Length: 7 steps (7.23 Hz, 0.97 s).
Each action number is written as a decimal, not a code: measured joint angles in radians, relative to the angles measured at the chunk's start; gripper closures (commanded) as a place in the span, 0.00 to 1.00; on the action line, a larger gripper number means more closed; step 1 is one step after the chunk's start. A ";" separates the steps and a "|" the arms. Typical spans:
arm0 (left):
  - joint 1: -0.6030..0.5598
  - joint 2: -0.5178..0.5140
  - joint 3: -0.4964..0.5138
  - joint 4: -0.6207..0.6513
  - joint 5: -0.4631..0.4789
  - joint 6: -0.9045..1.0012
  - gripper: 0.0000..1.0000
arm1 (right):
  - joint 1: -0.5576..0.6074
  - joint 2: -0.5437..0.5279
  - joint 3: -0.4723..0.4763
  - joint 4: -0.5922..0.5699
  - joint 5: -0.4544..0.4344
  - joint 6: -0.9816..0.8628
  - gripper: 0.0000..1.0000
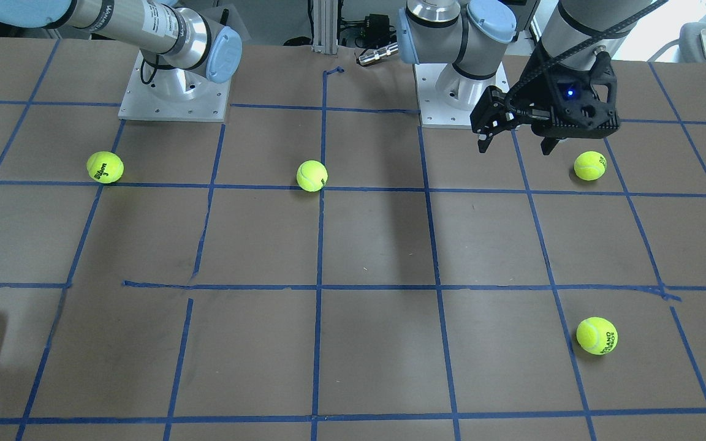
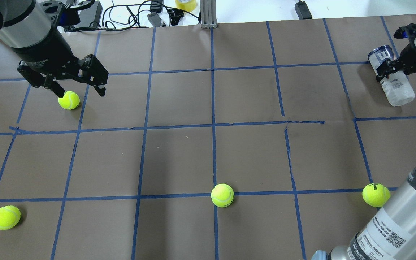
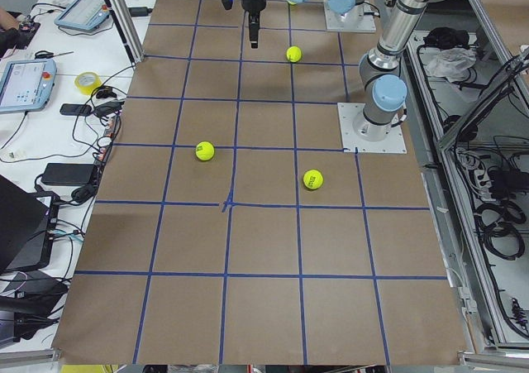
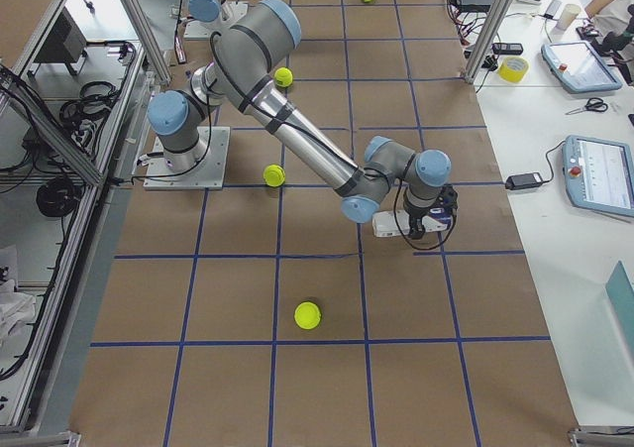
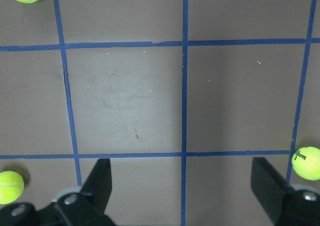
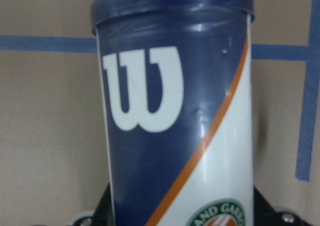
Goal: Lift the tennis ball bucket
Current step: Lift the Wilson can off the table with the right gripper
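Note:
The tennis ball bucket (image 2: 392, 77), a white and navy tube with a dark blue rim, lies on its side at the table's far right. My right gripper (image 2: 397, 68) straddles it near the rim end, jaws closing around its sides. It fills the right wrist view (image 6: 175, 121), with the finger bases beside it. It also shows in the exterior right view (image 4: 389, 227). I cannot tell whether it touches the table. My left gripper (image 2: 79, 92) is open and empty, hovering high over bare table.
Four loose tennis balls lie on the table: front left (image 2: 5, 217), front middle (image 2: 222, 195), front right (image 2: 376, 195) beside my right arm, and farther back on the left. Cables and a tape roll (image 2: 185, 4) lie beyond the far edge.

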 measured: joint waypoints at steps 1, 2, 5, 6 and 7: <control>0.002 0.000 0.000 0.000 -0.001 0.001 0.00 | 0.001 -0.002 0.000 0.000 -0.004 0.002 0.21; 0.003 0.000 0.000 -0.001 -0.002 0.002 0.00 | 0.002 -0.004 0.000 0.001 -0.005 0.004 0.22; 0.004 0.000 0.000 -0.001 -0.001 0.004 0.00 | 0.008 -0.019 0.000 0.005 -0.006 0.004 0.21; 0.004 0.000 0.000 -0.001 -0.001 0.004 0.00 | 0.019 -0.037 -0.001 0.016 -0.009 0.004 0.21; 0.005 0.000 0.000 -0.001 -0.002 0.005 0.00 | 0.044 -0.064 -0.001 0.035 -0.010 0.003 0.21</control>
